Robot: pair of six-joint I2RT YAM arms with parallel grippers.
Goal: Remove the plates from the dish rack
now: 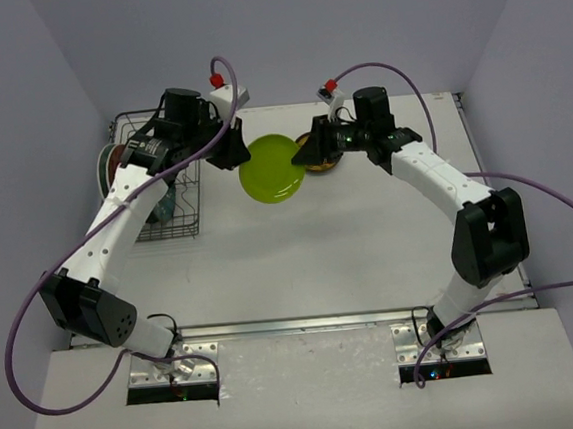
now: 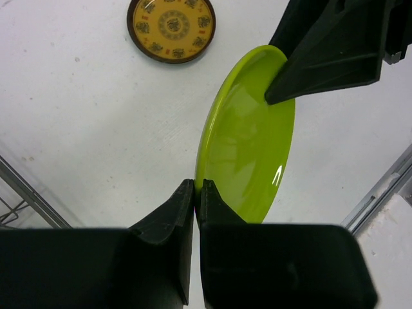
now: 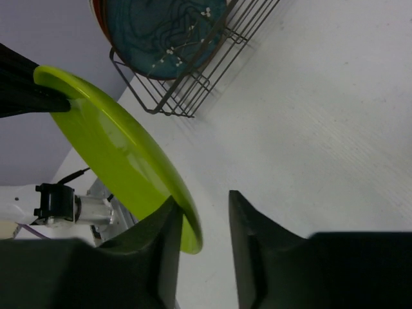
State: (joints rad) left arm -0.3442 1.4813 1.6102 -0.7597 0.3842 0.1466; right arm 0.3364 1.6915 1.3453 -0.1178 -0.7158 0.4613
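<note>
Pale violet walls are seen around a white table [image 1: 369,237], and the dish rack [image 1: 185,201] stands at its far left corner. Several plates are stood upright in the rack. A teal plate [image 3: 168,29] is seen best from the right wrist, with a red rim behind it. A small yellow plate [image 2: 170,26] lies flat on the table, well apart from the rack.

The green plate [image 1: 273,168] is held in the air between the two arms, above the table and just beside the yellow plate, tilted nearly on edge. The left tool [image 2: 195,192] is closed tight on its near rim, which is pinched between both fingers. The right tool [image 3: 203,209] is parted, and the opposite rim is placed between its fingers [image 3: 154,251], close to one of them. A handover from left to right is judged to be the step in hand.

The plate is judged to be stiff, light and glossy, so it may slip or swing when it is held only at the edge, and it could chip if dropped. The hold should be taken deep over the rim, opposite to the left tool. The left tool should be opened only after the right one is closed firmly.
</note>
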